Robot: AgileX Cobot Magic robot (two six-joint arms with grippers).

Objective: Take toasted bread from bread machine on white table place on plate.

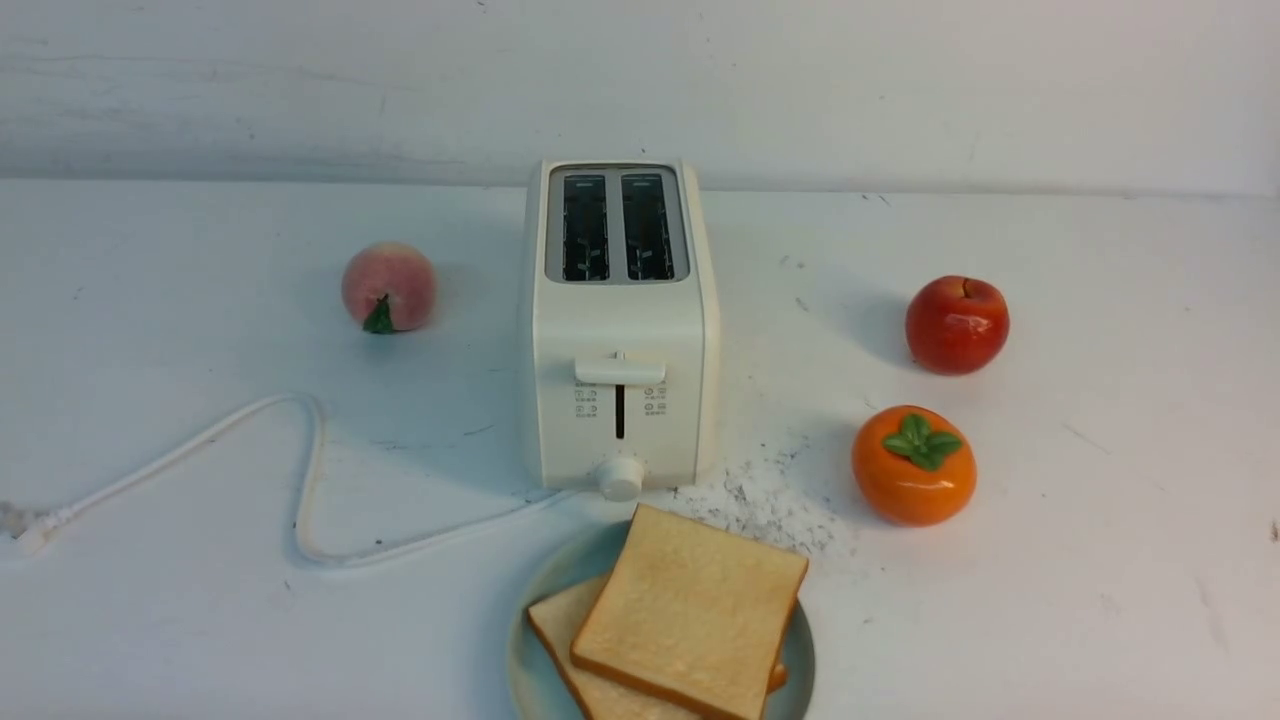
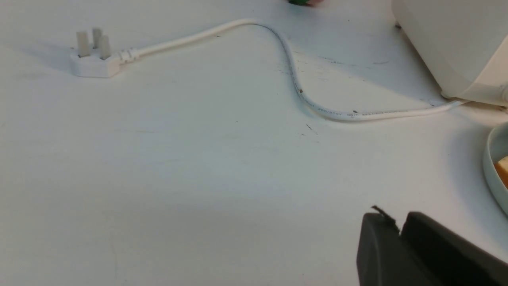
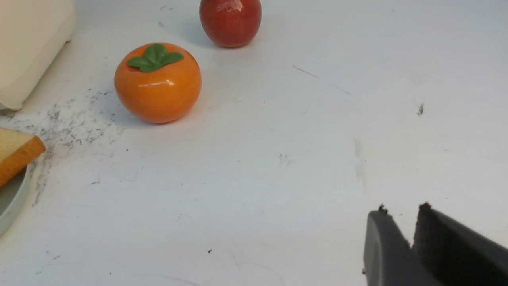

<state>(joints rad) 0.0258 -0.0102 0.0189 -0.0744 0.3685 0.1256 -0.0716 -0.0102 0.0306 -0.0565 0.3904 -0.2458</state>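
Two toast slices (image 1: 690, 610) already lie stacked on the plate (image 1: 525, 660) before the toaster (image 1: 620, 330); light, crumbly, we'd pinch their crusts. Left gripper (image 2: 399, 228) and right gripper (image 3: 410, 232) stand slightly parted, empty.

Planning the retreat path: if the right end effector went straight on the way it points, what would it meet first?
Probably nothing: ahead of the right end effector lies bare table. The persimmon and apple sit off to one side, though depth is hard to judge.

free: white table (image 1: 1100, 560) right, front-left | blocks: cord (image 1: 310, 470), persimmon (image 1: 913, 465), apple (image 1: 957, 325)
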